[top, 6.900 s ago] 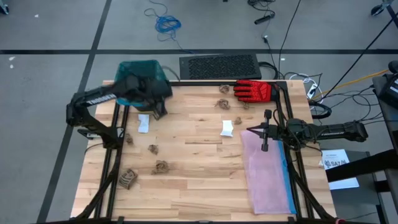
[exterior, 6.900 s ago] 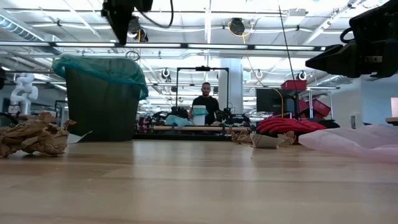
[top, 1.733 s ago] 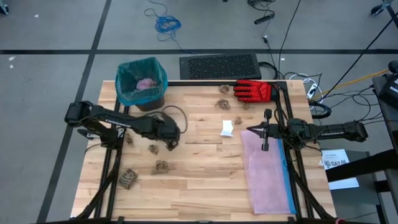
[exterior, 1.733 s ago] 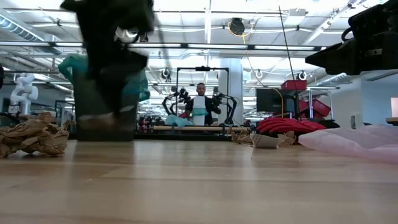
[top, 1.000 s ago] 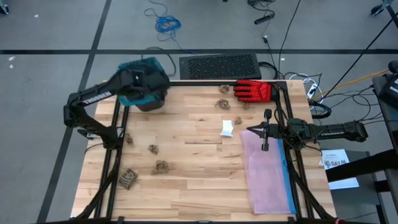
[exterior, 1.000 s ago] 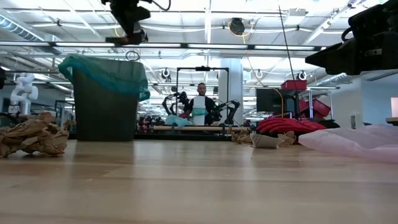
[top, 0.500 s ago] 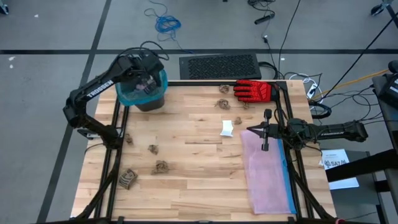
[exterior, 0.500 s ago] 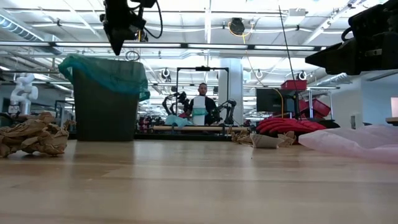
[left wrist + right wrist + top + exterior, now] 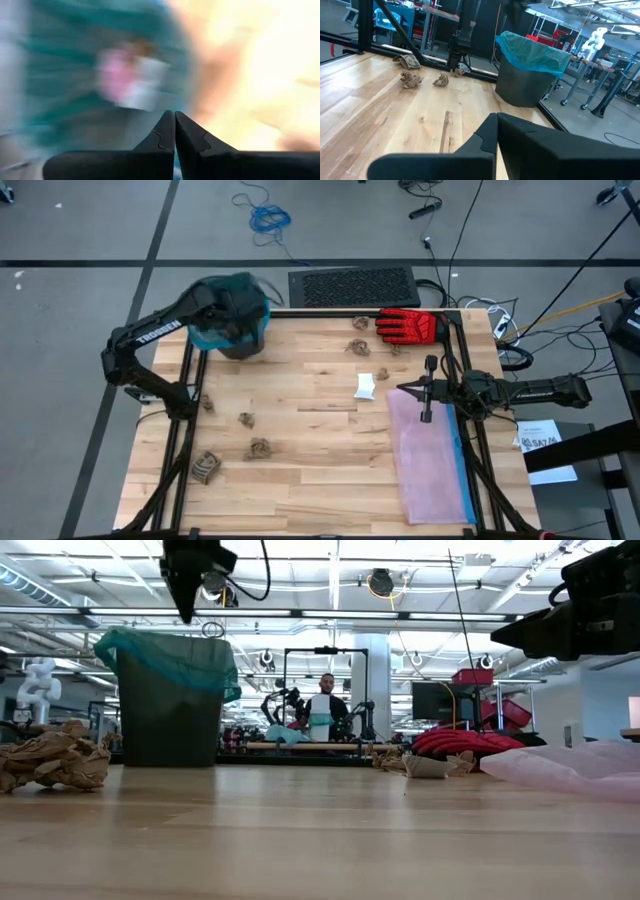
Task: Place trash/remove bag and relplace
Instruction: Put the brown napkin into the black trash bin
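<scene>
Right fingers (image 9: 174, 131) pressed together above wooden table (image 9: 320, 470), workshop behind

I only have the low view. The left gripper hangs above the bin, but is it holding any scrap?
Observer: No. The left wrist view shows the left gripper shut on nothing.
Operator: Anything inside the bin?
Observer: That view shows a blurred pink and white patch inside the teal bag.
Operator: And the right arm?
Observer: The right gripper waits shut above the pale pink bag on the table's right side.
</scene>
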You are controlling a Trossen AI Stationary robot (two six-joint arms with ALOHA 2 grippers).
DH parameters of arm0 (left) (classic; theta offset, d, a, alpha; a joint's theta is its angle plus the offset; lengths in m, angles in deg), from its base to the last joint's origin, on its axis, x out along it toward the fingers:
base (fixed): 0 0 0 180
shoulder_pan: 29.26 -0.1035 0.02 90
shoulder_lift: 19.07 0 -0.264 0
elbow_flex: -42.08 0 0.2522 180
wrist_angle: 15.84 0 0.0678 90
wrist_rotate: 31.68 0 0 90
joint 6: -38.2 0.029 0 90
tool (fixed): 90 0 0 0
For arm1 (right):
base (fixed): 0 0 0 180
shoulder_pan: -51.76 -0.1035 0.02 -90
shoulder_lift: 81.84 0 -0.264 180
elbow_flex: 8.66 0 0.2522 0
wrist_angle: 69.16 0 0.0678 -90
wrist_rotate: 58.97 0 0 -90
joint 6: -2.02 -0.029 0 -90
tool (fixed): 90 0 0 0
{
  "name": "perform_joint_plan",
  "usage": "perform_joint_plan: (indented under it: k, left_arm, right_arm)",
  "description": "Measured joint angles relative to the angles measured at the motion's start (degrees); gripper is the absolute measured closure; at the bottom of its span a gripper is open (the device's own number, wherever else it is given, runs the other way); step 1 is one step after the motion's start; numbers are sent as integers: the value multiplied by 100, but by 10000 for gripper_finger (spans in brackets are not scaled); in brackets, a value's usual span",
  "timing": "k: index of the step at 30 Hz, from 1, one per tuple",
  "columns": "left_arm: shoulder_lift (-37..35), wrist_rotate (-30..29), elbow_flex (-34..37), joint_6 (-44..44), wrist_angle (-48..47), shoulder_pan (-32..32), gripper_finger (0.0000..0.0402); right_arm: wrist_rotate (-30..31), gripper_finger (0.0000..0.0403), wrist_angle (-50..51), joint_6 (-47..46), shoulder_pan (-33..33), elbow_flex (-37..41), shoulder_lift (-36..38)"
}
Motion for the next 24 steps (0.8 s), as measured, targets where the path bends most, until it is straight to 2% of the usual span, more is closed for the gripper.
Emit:
perform_joint_plan:
  k: [2,6,11,16,24]
  left_arm:
    - [-19,309,21,-180,40,407,399]
    - [-18,341,486,-906,56,1180,400]
    - [-108,401,1727,-2257,156,2025,400]
    - [-336,983,3185,-3619,1004,2628,401]
    - [-368,1440,4707,-4771,1279,3321,398]
  right_arm:
    - [19,403,-26,11,-2,-1,0]
    - [21,403,-43,10,-1,0,0]
    - [21,403,-47,-19,0,-1,2]
    - [19,403,-45,-28,-1,0,2]
    - [18,403,-43,-32,-2,-1,1]
